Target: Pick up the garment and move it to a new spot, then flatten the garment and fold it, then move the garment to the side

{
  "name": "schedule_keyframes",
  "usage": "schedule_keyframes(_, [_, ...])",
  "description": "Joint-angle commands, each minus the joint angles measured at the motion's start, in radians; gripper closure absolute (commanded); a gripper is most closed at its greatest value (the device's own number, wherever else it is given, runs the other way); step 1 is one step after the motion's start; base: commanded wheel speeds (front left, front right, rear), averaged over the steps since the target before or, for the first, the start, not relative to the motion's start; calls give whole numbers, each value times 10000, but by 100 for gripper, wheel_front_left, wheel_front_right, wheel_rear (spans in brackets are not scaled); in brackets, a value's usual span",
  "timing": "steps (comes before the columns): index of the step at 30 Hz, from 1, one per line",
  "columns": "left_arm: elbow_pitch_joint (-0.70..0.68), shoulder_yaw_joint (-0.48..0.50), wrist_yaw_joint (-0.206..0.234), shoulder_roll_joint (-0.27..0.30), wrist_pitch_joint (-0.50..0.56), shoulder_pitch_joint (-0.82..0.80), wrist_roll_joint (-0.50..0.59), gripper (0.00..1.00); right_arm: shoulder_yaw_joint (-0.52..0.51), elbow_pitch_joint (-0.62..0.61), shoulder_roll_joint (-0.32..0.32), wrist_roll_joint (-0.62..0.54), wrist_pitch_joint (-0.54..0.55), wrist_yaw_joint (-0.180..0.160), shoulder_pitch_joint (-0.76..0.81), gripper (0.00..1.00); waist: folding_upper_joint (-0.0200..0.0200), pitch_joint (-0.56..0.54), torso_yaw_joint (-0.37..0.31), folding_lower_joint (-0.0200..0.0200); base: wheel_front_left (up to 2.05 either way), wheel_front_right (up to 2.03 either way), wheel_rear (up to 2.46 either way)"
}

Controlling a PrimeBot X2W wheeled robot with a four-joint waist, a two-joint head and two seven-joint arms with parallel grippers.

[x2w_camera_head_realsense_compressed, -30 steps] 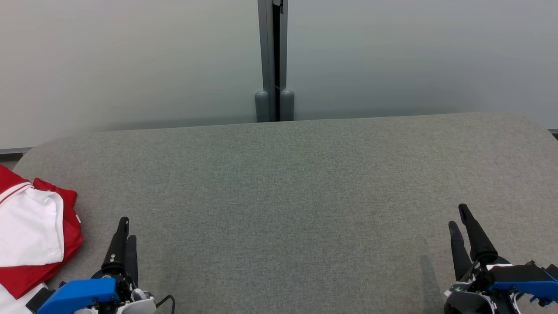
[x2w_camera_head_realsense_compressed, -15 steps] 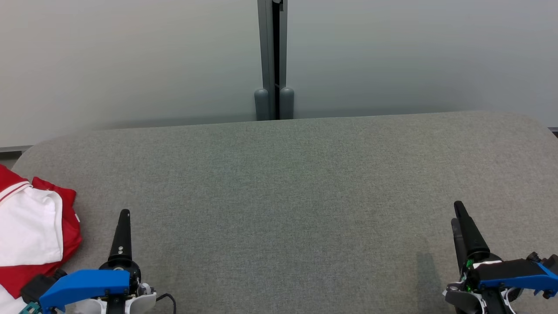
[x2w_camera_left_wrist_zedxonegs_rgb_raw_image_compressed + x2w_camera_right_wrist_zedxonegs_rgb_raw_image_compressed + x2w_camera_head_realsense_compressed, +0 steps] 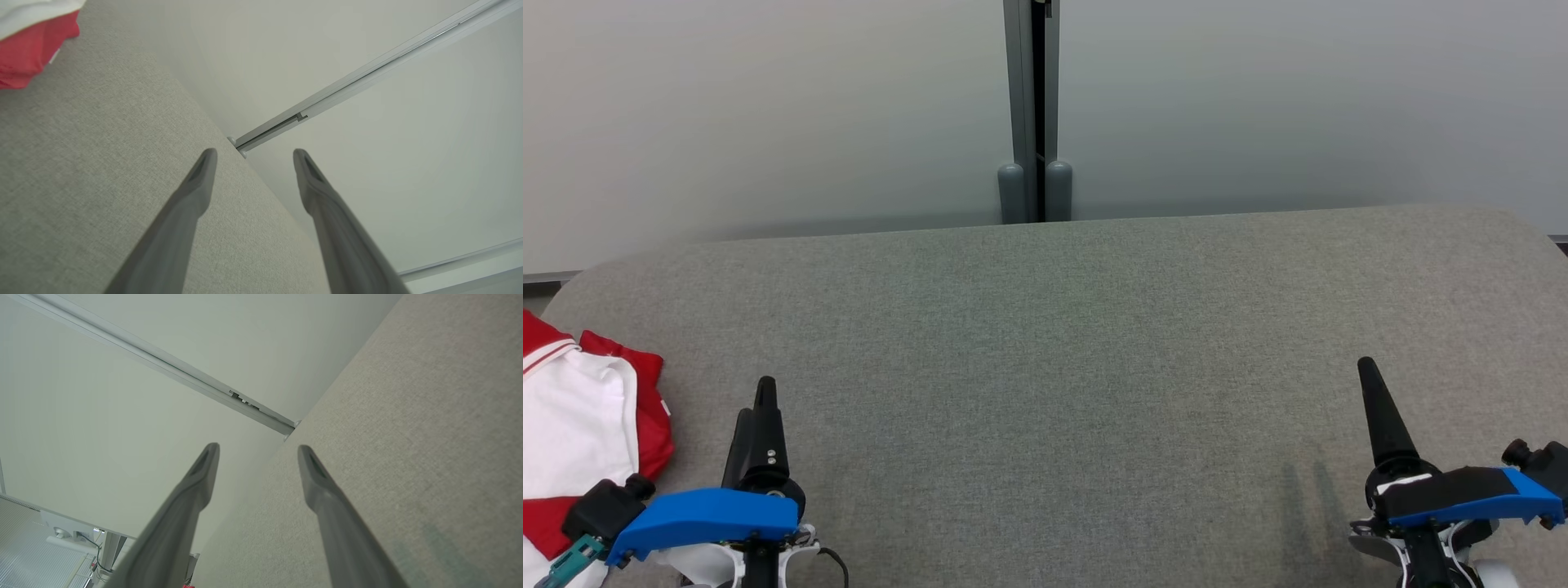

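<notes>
Left tool (image 3: 253,155) and right tool (image 3: 256,450) both stand wide open, holding nothing, over the near edge of the grey bench (image 3: 1062,343), one toward each end. The red-and-white garment (image 3: 580,416) lies on the bench's left end, just beside the left tool.

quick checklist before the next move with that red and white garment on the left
1. Left hand open, holding nothing: ok.
2. Right hand open, holding nothing: ok.
3. Garment lying free, gripped by neither hand: ok.
4. Garment wholly on the grey table: cannot tell, it runs off the head view's left edge.
5. Garment neatly folded: cannot tell, part is out of view.
</notes>
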Motion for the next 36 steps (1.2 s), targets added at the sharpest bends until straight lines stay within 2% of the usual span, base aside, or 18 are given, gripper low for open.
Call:
schedule_keyframes(1, [-117,-53,-11,85,-110,-316,437,0,51,-180,-102,-436,-120,16,-329,0,0,3,-4,0,0,0,0])
schedule_keyframes(16, [224,-399,-5,110,-627,-417,3081,0,101,285,-4,-3151,-632,18,-473,0,0,40,-48,0,0,0,0])
schedule_keyframes(36, [808,-905,196,142,-1201,-317,5575,0,221,856,98,-5892,-1206,20,-462,0,0,25,-102,0,0,0,0])
